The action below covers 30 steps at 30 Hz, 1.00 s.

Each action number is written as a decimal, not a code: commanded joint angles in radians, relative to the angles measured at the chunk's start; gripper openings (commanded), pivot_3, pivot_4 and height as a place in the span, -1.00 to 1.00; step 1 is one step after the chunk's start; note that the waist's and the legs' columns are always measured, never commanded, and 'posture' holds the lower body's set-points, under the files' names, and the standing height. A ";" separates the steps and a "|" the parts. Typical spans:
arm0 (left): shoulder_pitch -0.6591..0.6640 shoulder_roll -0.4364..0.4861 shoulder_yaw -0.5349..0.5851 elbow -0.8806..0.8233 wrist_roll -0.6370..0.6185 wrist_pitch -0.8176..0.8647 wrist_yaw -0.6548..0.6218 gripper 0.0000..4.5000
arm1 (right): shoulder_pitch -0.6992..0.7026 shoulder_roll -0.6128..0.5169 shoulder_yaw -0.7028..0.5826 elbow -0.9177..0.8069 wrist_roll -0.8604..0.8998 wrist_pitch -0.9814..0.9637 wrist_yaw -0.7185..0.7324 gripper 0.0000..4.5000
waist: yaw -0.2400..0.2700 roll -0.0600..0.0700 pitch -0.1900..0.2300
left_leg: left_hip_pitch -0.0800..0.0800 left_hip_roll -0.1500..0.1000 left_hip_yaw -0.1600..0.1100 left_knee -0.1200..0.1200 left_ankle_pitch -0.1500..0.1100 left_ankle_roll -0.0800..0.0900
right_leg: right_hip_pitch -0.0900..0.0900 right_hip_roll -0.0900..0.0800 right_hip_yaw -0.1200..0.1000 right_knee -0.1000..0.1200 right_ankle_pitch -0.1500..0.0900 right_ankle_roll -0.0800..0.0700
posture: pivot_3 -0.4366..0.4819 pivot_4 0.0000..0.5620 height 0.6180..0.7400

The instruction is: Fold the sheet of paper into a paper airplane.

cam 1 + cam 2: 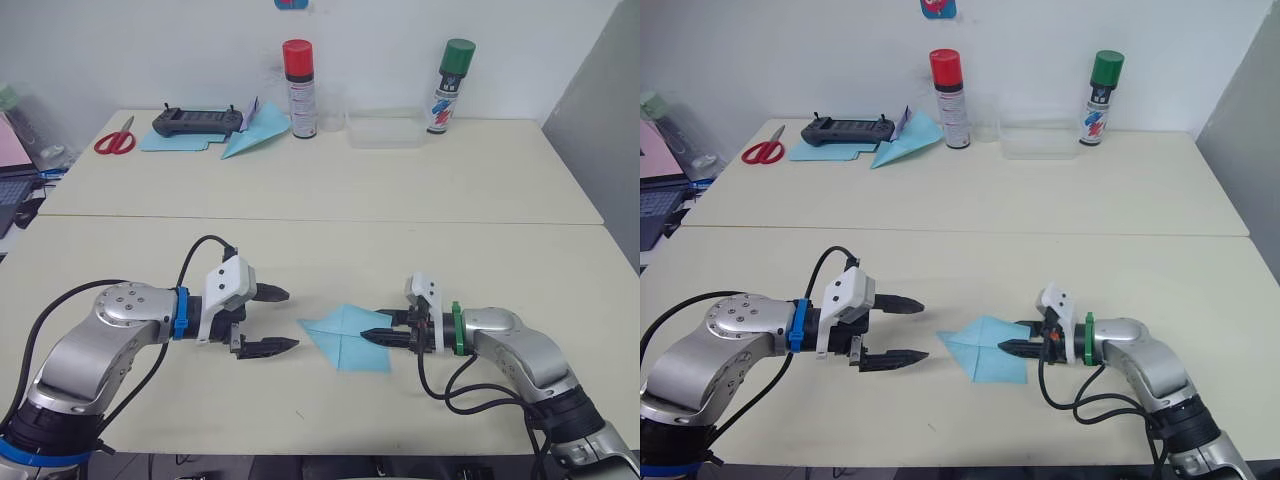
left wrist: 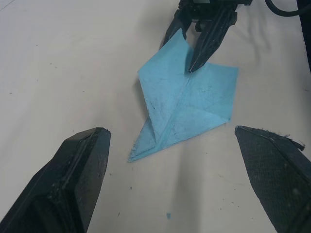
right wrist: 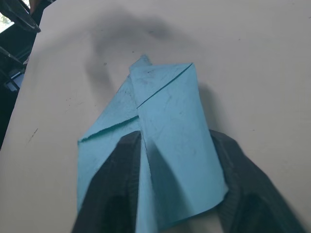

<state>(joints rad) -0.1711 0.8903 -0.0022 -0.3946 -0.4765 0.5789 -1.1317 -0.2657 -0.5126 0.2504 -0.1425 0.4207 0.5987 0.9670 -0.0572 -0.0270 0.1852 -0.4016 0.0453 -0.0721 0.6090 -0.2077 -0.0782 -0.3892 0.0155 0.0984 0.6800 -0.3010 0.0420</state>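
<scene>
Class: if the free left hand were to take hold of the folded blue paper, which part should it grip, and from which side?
Probably the pointed nose of the paper, approached from the robot's left: that tip faces the open left hand, while the right hand is closing around the opposite edge.

Light blue sheet of paper (image 1: 347, 337)

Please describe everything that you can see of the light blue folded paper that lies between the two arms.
The sheet of paper is thin, light blue and partly folded into a pointed, dart-like form with clear crease lines and overlapping flaps. It lies on the cream table, its point toward the left end effector, which is open and apart from it. The right end effector is closing around its rear edge: one flap stands raised between the fingers, the rest lies flat.
</scene>
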 commanded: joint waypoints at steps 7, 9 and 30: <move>-0.009 0.006 0.031 0.046 0.020 -0.056 0.010 1.00 | -0.049 -0.003 -0.066 -0.050 0.003 -0.123 0.034 -0.99 | 0.000 0.000 0.000 | 0.000 0.000 0.000 0.000 0.000 0.000 | 0.000 0.000 0.000 0.000 0.000 0.000 | -0.05 -0.47 1.00; -0.023 0.020 0.047 0.072 0.024 -0.069 0.002 1.00 | -0.089 -0.021 -0.075 -0.043 -0.076 -0.253 0.022 -0.99 | -0.001 0.000 0.000 | 0.000 0.000 0.000 0.000 0.000 0.000 | 0.000 0.000 0.000 0.000 0.000 0.000 | -0.05 -0.47 1.00; -0.066 0.016 0.010 0.121 0.036 -0.090 -0.018 1.00 | 0.046 -0.119 0.039 0.017 -0.301 -0.906 -0.045 0.21 | 0.002 0.001 0.001 | 0.001 0.000 0.000 0.002 0.000 0.000 | 0.002 0.000 0.000 0.002 0.000 0.000 | -0.05 -0.47 1.00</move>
<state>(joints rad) -0.2302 0.9064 0.0031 -0.2434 -0.4358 0.4929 -1.1476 -0.2228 -0.6100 0.3326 -0.0477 0.0026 -0.3751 0.8780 -0.0550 -0.0259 0.1860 -0.3999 0.0453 -0.0724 0.6109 -0.2078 -0.0787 -0.3867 0.0153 0.0985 0.6826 -0.3004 0.0418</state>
